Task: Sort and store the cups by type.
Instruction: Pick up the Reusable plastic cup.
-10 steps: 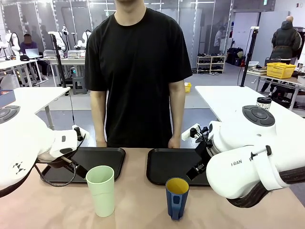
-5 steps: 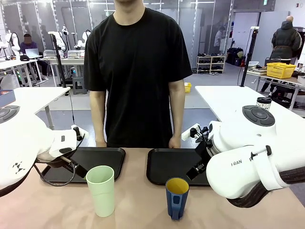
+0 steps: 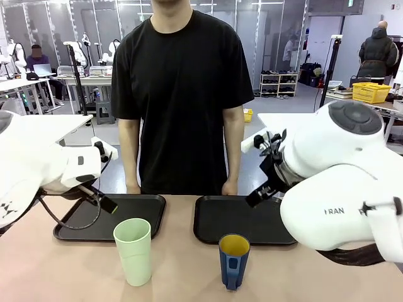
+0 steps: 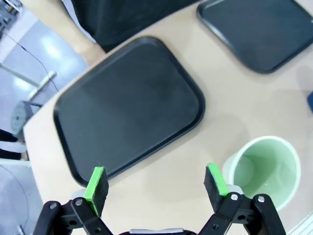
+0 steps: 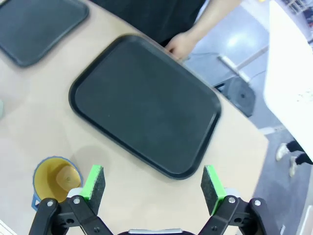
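Note:
A tall pale-green tumbler [image 3: 133, 250] stands on the tan table in front of the left black tray [image 3: 112, 217]. A dark-blue mug [image 3: 233, 260], yellow inside, with its handle toward me, stands in front of the right black tray [image 3: 239, 219]. In the left wrist view my left gripper [image 4: 156, 182] hangs open above the table, the tumbler [image 4: 264, 169] just beyond one fingertip and the tray [image 4: 127, 105] ahead. My right gripper [image 5: 152, 183] is open too, high above the table, with the mug [image 5: 56, 178] off to one side and the tray [image 5: 146, 103] ahead. Both trays are bare.
A person in a black shirt stands at the far edge, hands resting on it behind the trays; one hand [image 5: 180, 44] lies close to the right tray's far rim. Both white arms bulk at the table's sides.
Both arms have lifted from low beside the trays to higher above the table. The tumbler and the mug stand where they were.

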You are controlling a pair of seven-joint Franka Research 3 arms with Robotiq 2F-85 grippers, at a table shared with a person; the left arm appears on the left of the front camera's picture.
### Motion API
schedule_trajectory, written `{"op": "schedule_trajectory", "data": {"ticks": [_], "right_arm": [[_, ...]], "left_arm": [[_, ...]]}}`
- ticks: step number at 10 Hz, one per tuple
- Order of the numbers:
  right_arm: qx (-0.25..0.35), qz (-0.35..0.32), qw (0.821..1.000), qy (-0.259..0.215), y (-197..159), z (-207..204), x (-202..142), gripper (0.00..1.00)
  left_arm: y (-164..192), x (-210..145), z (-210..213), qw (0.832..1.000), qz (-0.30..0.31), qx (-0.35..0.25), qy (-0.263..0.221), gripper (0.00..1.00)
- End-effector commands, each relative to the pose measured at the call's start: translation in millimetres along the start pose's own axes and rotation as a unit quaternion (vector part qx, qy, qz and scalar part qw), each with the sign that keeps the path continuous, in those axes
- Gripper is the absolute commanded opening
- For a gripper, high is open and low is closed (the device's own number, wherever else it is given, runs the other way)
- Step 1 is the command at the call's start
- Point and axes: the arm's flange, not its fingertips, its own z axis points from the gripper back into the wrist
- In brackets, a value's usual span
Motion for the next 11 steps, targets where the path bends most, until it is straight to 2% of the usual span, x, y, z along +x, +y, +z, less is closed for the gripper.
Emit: {"op": "schedule_trajectory", "data": {"ticks": [1,3,4,5,9,10,11], "right_arm": [[-0.044,-0.012,0.999,0.001,20,15,4,1.00],[-0.053,-0.015,0.998,-0.008,25,19,3,1.00],[-0.076,-0.022,0.997,-0.011,26,19,2,1.00],[-0.036,-0.002,0.999,-0.010,18,29,6,1.00],[-0.040,-0.004,0.999,-0.011,20,29,6,1.00],[-0.035,-0.015,0.999,-0.014,0,25,6,1.00],[-0.035,-0.040,0.999,-0.011,-24,20,5,1.00]], "left_arm": [[-14,-2,17,1.000,0.006,0.028,-0.003,1.00],[-17,-4,22,0.999,-0.001,0.029,-0.014,1.00],[-16,-5,24,0.999,-0.004,0.031,-0.019,1.00],[-11,9,26,1.000,-0.006,0.013,-0.020,1.00],[-10,9,27,1.000,-0.005,0.011,-0.021,1.00],[4,11,19,1.000,-0.002,0.015,-0.001,1.00],[28,9,14,0.999,0.021,0.043,-0.009,1.00]]}}
